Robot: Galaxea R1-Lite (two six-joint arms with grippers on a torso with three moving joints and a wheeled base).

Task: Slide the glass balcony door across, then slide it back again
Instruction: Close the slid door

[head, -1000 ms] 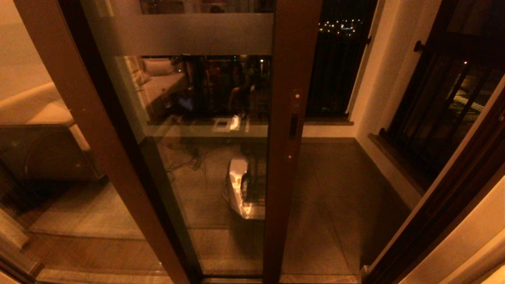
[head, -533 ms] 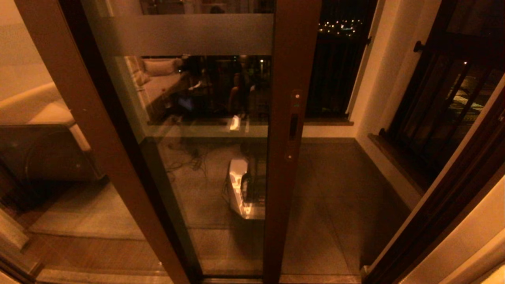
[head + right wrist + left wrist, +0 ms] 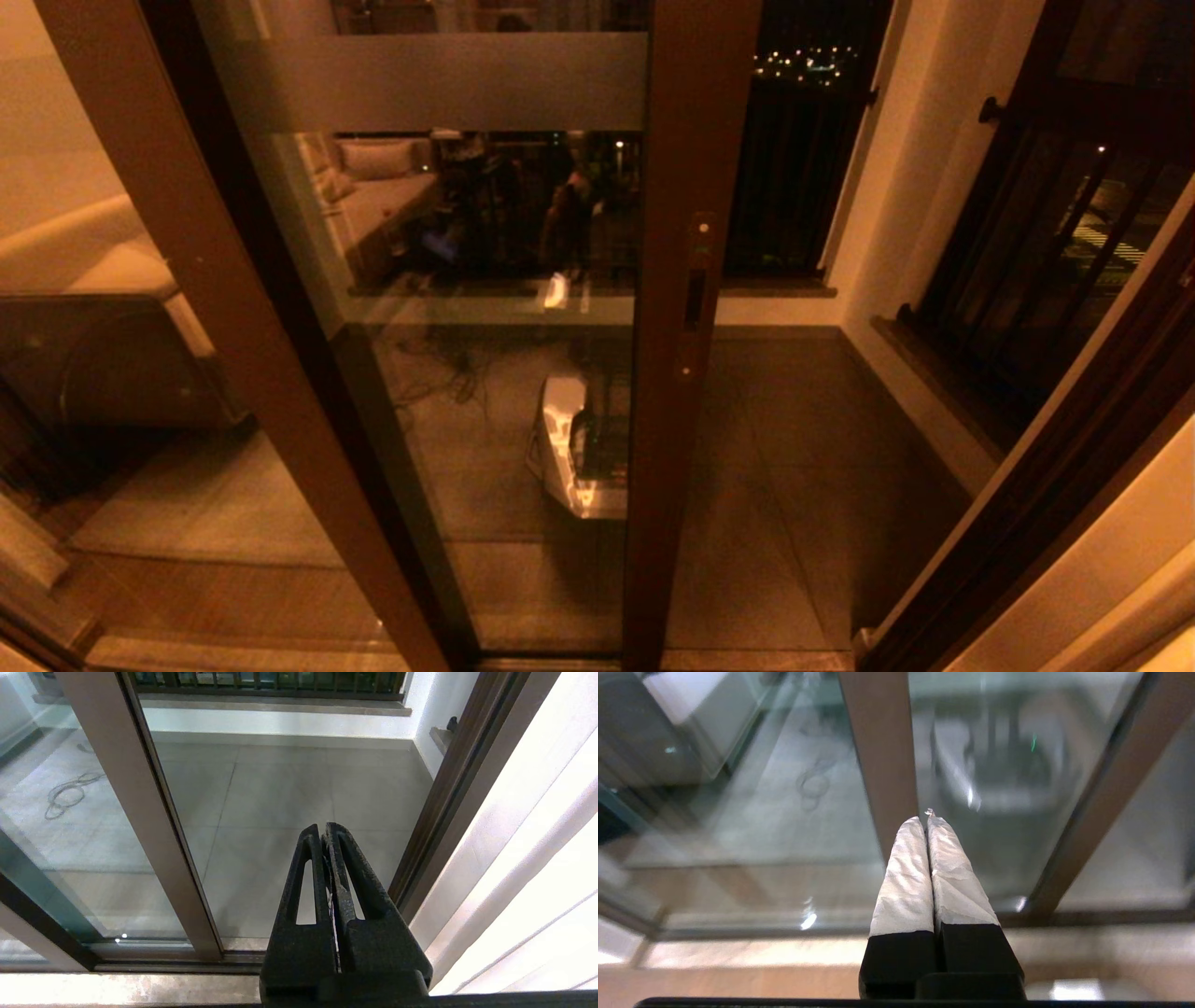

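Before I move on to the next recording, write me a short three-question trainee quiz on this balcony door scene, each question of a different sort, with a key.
1. True or false: the left gripper holds the glass balcony door by its frame.
2. Multiple choice: the recessed handle sits on A) the door's right-hand upright, B) the frosted band, C) the balcony railing.
3. Fill in: to the right of the door's edge the doorway stands ____, with the balcony floor in plain sight.

Key: 1 false, both the left gripper and the right gripper are shut on nothing, clear of the door. 2 A. 3 open.
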